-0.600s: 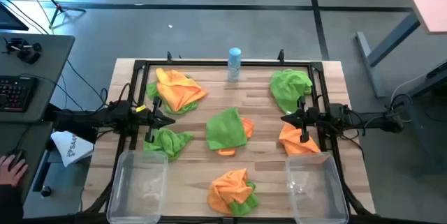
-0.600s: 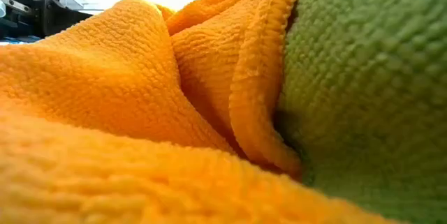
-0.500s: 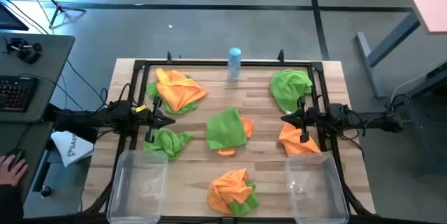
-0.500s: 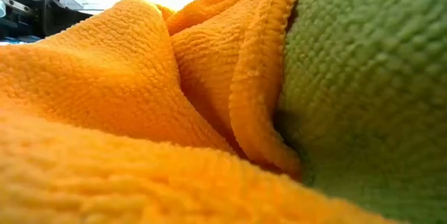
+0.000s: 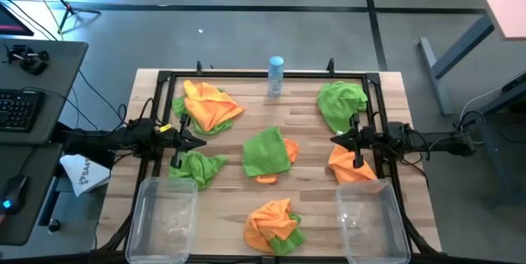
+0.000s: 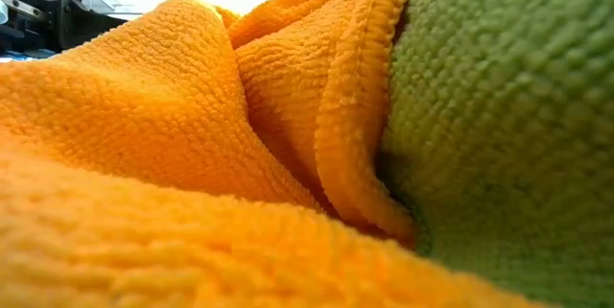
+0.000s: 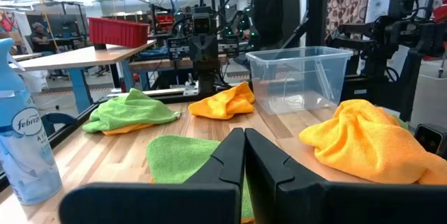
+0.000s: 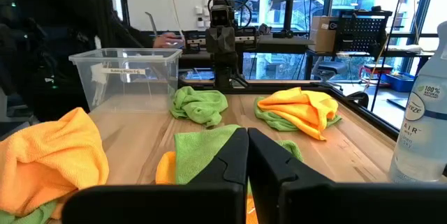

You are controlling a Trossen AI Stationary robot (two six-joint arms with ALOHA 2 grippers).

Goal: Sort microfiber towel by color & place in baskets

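Waiting: 2 grippers point(image 5: 200, 142) point(image 5: 335, 139) (both closed)

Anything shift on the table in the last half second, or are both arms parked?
Nothing on the table moved. The only change is off the table at the left edge of the high view: a person's hand that showed there has gone. The left gripper and right gripper stay shut at their sides, holding nothing. The towel piles and both baskets lie as before, the baskets with no towels in them.
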